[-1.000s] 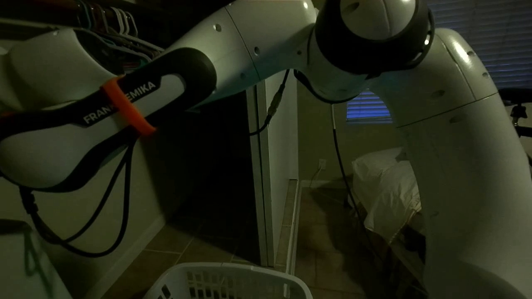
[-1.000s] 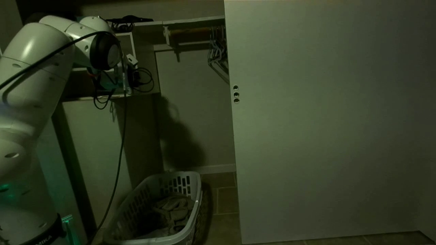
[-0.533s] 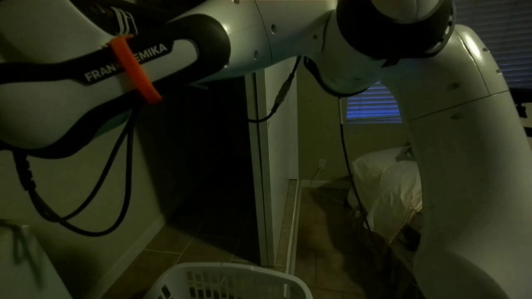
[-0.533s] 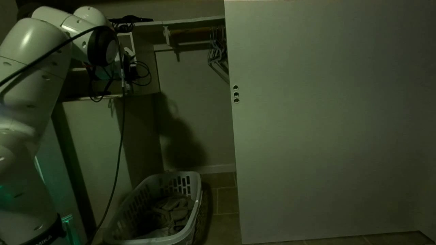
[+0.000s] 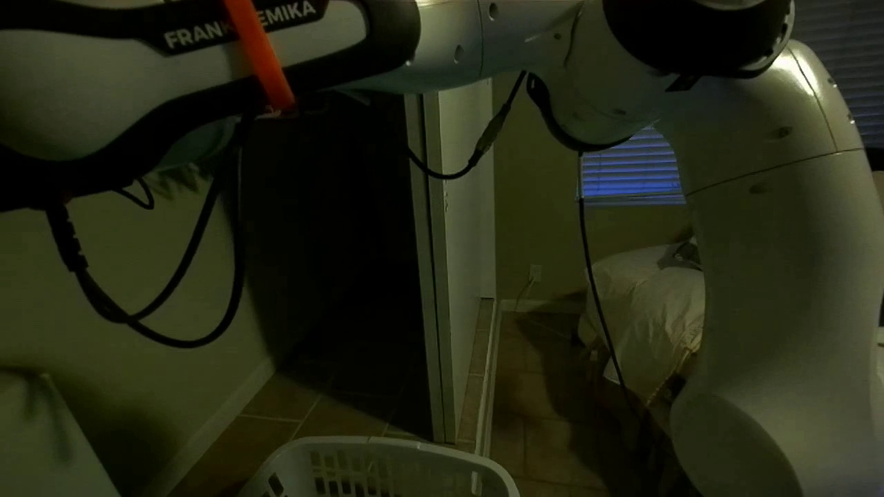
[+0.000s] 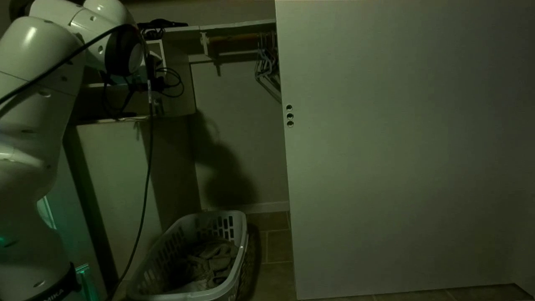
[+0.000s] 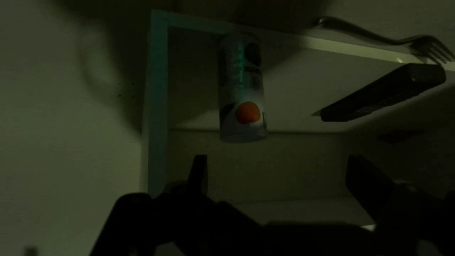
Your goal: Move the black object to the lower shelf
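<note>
The wrist picture stands upside down. The black object [image 7: 384,92], a dark oblong thing, lies on the lower shelf [image 7: 291,103] in the wrist view. In an exterior view a dark flat shape, which looks like this black object [image 6: 125,114], rests near the front edge of the lower shelf [image 6: 96,121]. My gripper [image 7: 276,156] is open, with its fingers wide apart and nothing between them. It is apart from the black object, which lies beyond the fingertips to the right in the wrist view. In the second exterior view the arm or cables hide the fingers.
A can [image 7: 241,89] with an orange spot stands on the lower shelf. A fork [image 7: 373,37] is at the shelf's front edge. A top shelf [image 6: 179,29] holds dark cables. A laundry basket [image 6: 239,255] stands below. A sliding door [image 6: 397,146] is beside the closet opening.
The arm has risen, and the gripper and its cable loops have moved up from the lower shelf. The dark shape on the shelf edge shows more clearly now.
</note>
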